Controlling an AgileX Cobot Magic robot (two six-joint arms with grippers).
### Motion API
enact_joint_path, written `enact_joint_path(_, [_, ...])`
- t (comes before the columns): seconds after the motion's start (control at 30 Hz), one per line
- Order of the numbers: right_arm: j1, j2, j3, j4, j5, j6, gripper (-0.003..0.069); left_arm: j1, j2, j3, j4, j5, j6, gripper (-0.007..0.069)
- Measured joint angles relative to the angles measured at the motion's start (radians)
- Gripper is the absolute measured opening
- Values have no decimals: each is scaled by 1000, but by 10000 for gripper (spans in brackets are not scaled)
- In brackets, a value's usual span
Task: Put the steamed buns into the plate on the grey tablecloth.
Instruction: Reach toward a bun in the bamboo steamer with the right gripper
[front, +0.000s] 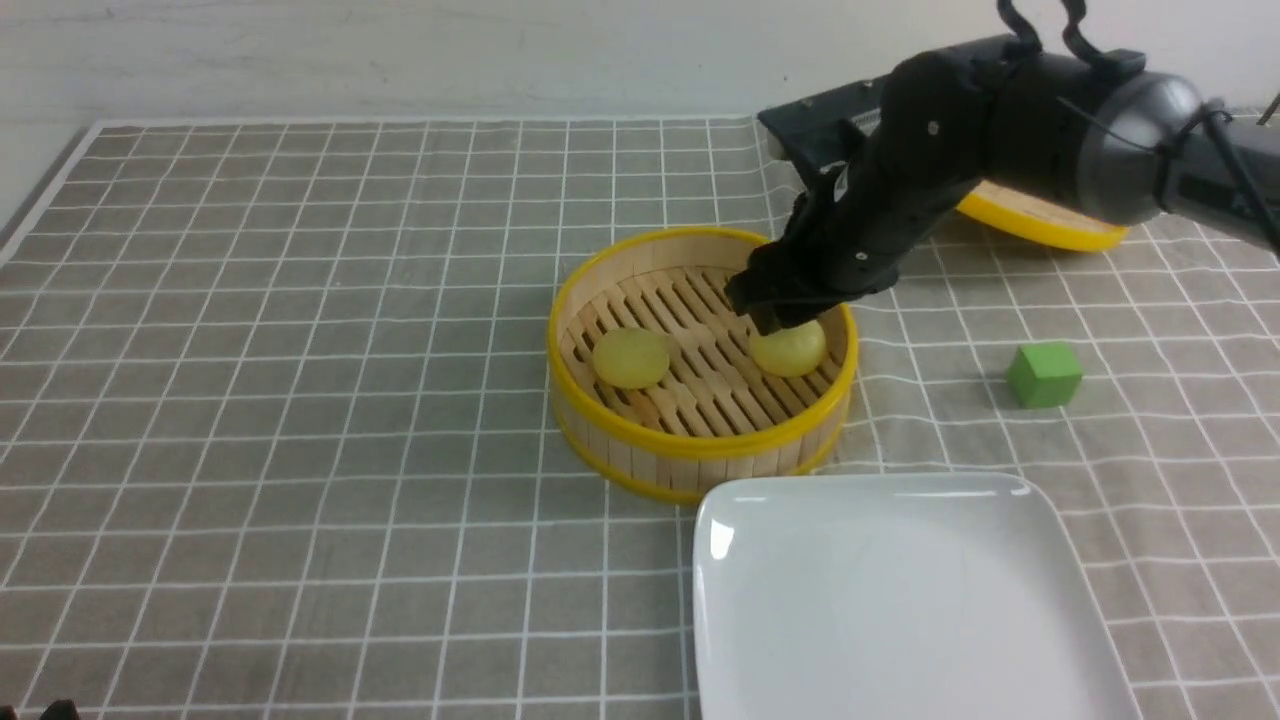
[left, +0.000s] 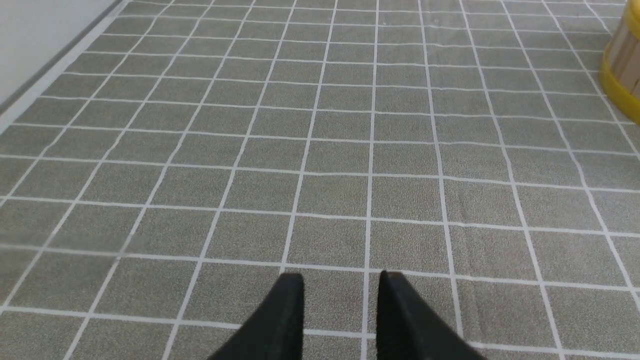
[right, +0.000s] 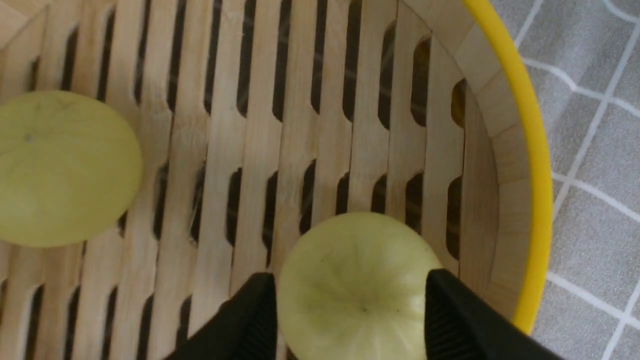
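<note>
Two pale yellow steamed buns lie in the round bamboo steamer basket (front: 700, 440) on the grey tablecloth (front: 250, 400): the left bun (front: 631, 357) and the right bun (front: 795, 350). My right gripper (front: 785, 325) reaches down into the basket. In the right wrist view my right gripper (right: 350, 280) has its open fingers just above the right bun (right: 355, 300), which is low in the basket; the left bun (right: 60, 170) lies apart. The white square plate (front: 900, 600) is empty in front of the basket. My left gripper (left: 341, 275) is slightly open and empty over bare cloth.
A small green cube (front: 1044, 374) sits on the cloth right of the basket. The flat yellow-rimmed lid (front: 1040, 225) lies behind my right arm. The basket's wall (left: 622, 65) shows at the edge of the left wrist view. A pale wall runs along the back.
</note>
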Motion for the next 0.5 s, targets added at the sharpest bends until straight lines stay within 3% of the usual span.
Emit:
enact_joint_path(0.13, [0,25,-1,-19,-7,0,400,0,0,0,0,0,0,241])
enact_joint_path(0.23, [0,45,-5,-36,-7,0,353,0,0,0,0,0,0,241])
enact_joint_path(0.37, [0,54,-8,-49,-10,0,202,0,0,0,0,0,0,241])
enact_joint_path(0.4, [0,52,-11,-52,-7,0,101,0,0,0,0,0,0,241])
enact_joint_path(0.5, [0,35,-11,-54,13,0,18,0,0,0,0,0,0,241])
